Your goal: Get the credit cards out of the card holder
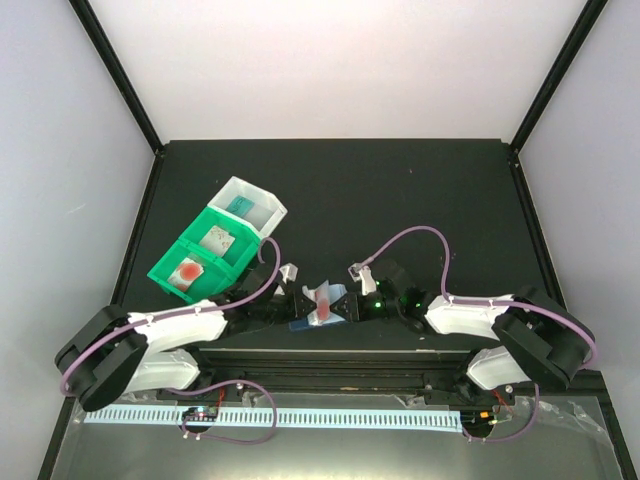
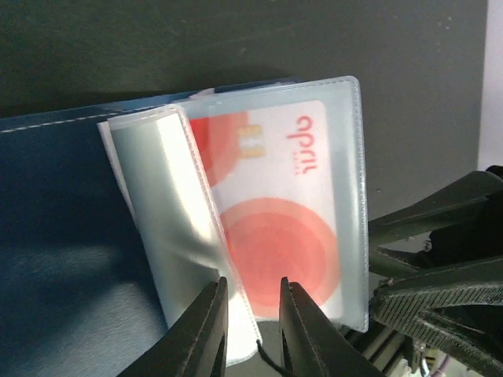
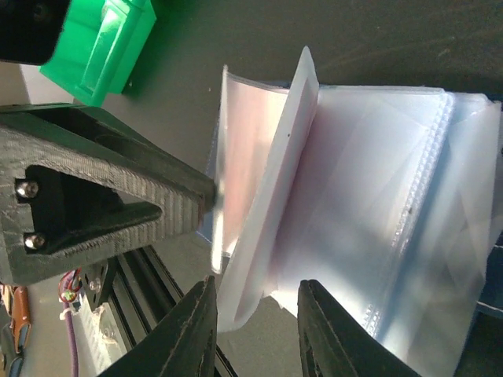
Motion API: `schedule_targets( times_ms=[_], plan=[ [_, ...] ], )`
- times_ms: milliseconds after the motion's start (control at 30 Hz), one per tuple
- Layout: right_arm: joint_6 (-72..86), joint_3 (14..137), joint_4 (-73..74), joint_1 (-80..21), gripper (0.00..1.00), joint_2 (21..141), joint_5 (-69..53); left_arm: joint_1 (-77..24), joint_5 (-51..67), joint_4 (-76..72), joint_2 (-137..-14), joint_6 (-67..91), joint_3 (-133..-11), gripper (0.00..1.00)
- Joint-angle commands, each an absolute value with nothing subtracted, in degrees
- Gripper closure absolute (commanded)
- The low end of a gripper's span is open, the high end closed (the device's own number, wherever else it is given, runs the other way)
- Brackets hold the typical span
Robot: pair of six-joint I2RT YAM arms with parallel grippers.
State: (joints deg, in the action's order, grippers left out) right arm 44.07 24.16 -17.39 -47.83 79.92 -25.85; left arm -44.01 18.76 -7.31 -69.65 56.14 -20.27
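Observation:
The navy card holder (image 1: pixel 303 324) (image 2: pixel 63 212) lies open between the two grippers at the table's near edge, its clear sleeves (image 3: pixel 377 204) fanned upward. A white credit card with red-orange circles (image 2: pixel 275 220) (image 1: pixel 324 308) sits inside one sleeve. My left gripper (image 2: pixel 251 326) (image 1: pixel 292 302) has its jaws a narrow gap apart around the lower edge of a curled clear sleeve (image 2: pixel 169 220), not pinching it. My right gripper (image 3: pixel 258 330) (image 1: pixel 360 302) straddles another sleeve edge (image 3: pixel 271 212) with space on both sides.
A green bin (image 1: pixel 190 262) (image 3: pixel 102 43) and a white bin (image 1: pixel 262 204) stand at the left, with small cards inside. The other arm's gripper shows in each wrist view: the right one (image 2: pixel 440 275), the left one (image 3: pixel 102 200). The table's near rail runs just below the holder.

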Motion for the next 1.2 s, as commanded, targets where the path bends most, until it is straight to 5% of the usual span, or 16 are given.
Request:
schedule_targets(
  times_ms=[0, 300, 467, 600, 1167],
  plan=[
    [43.8, 25.3, -15.0, -48.1, 0.69, 79.3, -23.9, -44.2, 12.6, 2.4, -66.0, 54.2, -22.8, 0.81],
    [43.1, 26.4, -10.0, -48.1, 0.78, 78.1, -19.6, -43.0, 8.6, 10.5, -56.6, 54.2, -22.2, 0.79],
    [41.3, 26.8, -5.5, -48.1, 0.78, 76.8, -16.8, -42.0, 14.8, 5.0, -54.9, 54.2, -21.4, 0.56],
    [37.9, 30.6, 4.7, -48.1, 0.76, 74.6, -11.8, -42.0, 19.1, 0.5, -55.0, 54.2, -22.3, 0.5],
    [40.5, 33.9, -2.8, -48.0, 0.86, 80.4, -17.9, -39.0, 26.3, -14.1, -71.5, 53.9, -20.4, 0.68]
  ],
)
